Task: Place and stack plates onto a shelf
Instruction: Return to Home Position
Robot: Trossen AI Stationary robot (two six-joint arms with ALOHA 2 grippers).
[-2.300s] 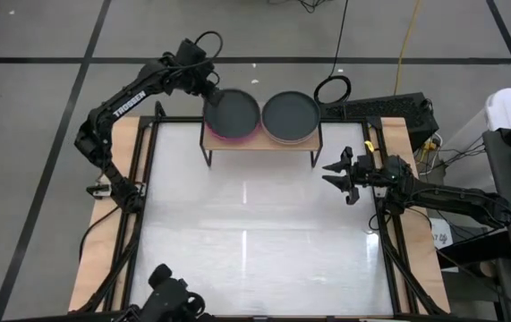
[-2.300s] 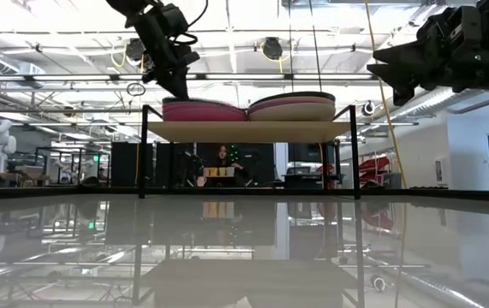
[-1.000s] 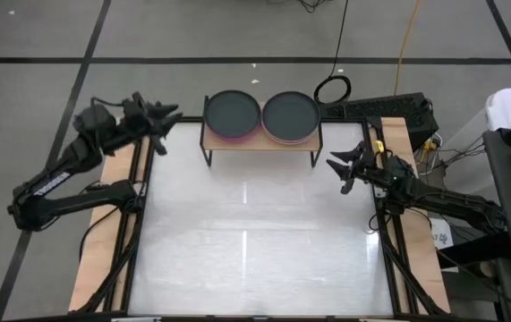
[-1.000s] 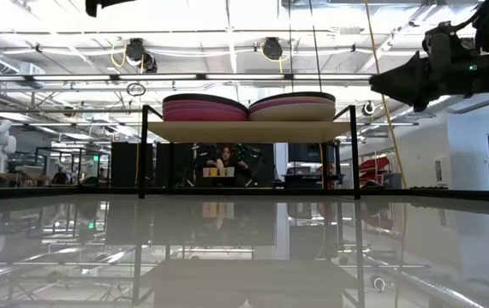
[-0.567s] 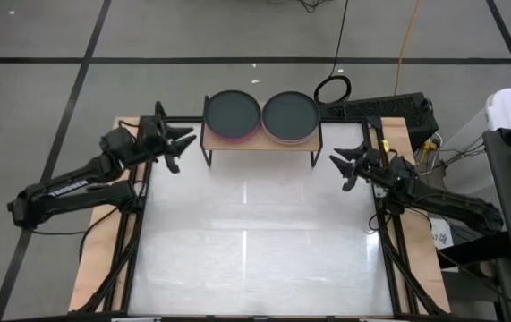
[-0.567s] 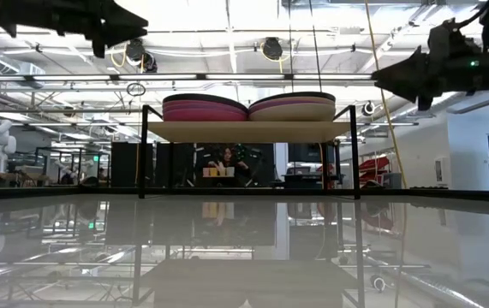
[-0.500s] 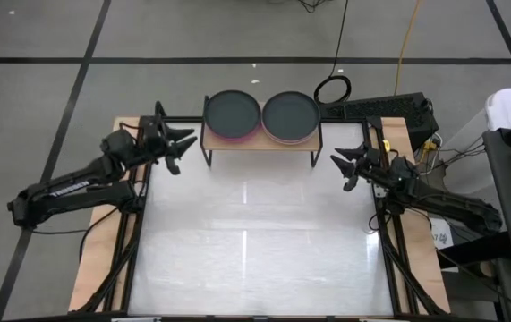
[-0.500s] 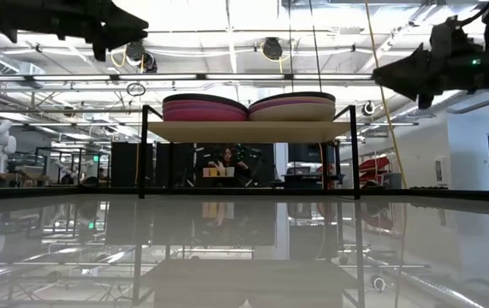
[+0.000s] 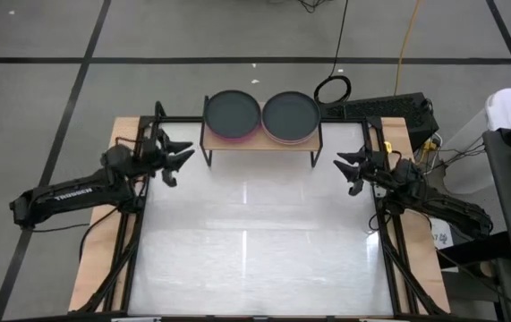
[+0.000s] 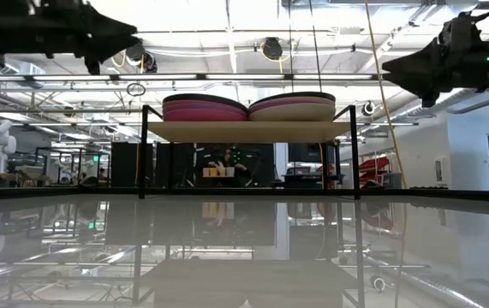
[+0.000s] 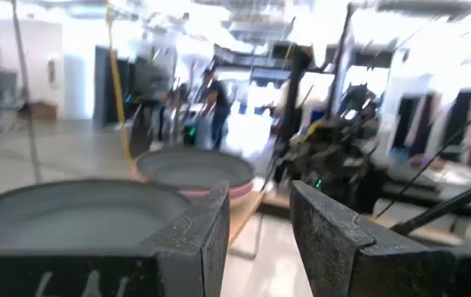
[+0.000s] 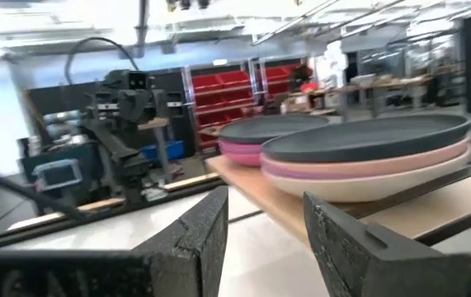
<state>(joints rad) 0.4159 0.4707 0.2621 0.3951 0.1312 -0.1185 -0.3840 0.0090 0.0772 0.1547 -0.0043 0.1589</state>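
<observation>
The plates sit in two stacks side by side on the light-wood shelf (image 9: 261,143) at the table's far edge. The left stack (image 9: 232,114) has a dark grey plate on top of hot pink ones (image 10: 205,109). The right stack (image 9: 291,115) has dark grey on top, then pink and beige (image 12: 367,157). My left gripper (image 9: 177,156) hovers open to the left of the shelf, pointing at it. My right gripper (image 9: 344,166) hovers open to the right of the shelf, pointing at it. Both hold nothing.
The white table top (image 9: 255,241) in front of the shelf is bare. Black frame rails (image 9: 139,224) run along the table's left and right sides. A black cable loop (image 9: 333,89) lies on the floor behind the shelf. People stand in the room far behind (image 11: 214,103).
My left arm has swung from over the left plate stack toward the near edge and to the left. It now hovers beside the shelf's left end with its fingers still open. The plate stacks have stayed still.
</observation>
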